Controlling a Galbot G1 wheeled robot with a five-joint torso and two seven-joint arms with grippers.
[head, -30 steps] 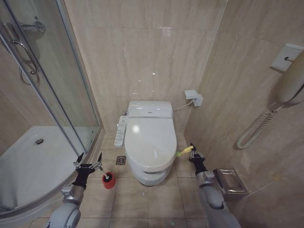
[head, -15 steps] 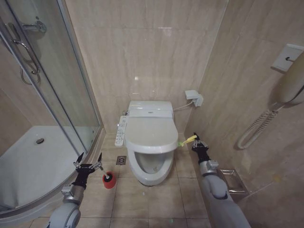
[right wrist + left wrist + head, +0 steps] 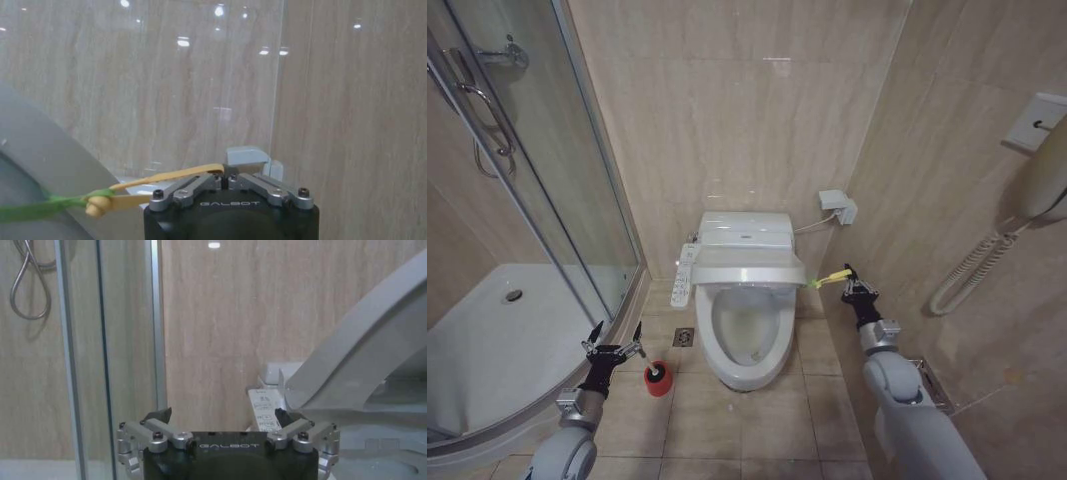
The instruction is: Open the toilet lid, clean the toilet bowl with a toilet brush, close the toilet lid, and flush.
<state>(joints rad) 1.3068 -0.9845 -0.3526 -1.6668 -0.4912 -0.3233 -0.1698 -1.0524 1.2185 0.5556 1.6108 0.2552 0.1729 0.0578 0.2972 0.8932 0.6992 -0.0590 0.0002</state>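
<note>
1. Lifting the toilet lid (image 3: 749, 268) is the step in hand: in the head view the lid is sitting at the centre of the frame, raised partway at a steep tilt and seen edge-on, above the open toilet bowl (image 3: 745, 372).
2. The right gripper (image 3: 851, 286), right of centre, is pinching the yellow loop (image 3: 831, 277); in the right wrist view its fingers are clenched on the yellow loop (image 3: 167, 176), which is joining a green strap (image 3: 40, 209) running to the lid's grey edge at lower left.
3. The left gripper (image 3: 615, 343), at lower left of the head view, is hanging idle with its fingers spread and grasping nothing; the left wrist view is showing the same spread fingers (image 3: 155, 420).
4. To do this step well, I judge the pull should be following the lid's arc up and back toward the tank, keeping the strap taut so the loop is not slipping out, then easing off so the lid is not slamming into the wall.
5. The bowl's inside is looking pale, with a small dark mark low in it; water I cannot make out.
6. The red holder (image 3: 657, 383), on the floor tiles at lower left just beside the left gripper, is holding the toilet brush (image 3: 654, 373), its black head showing on top.
</note>
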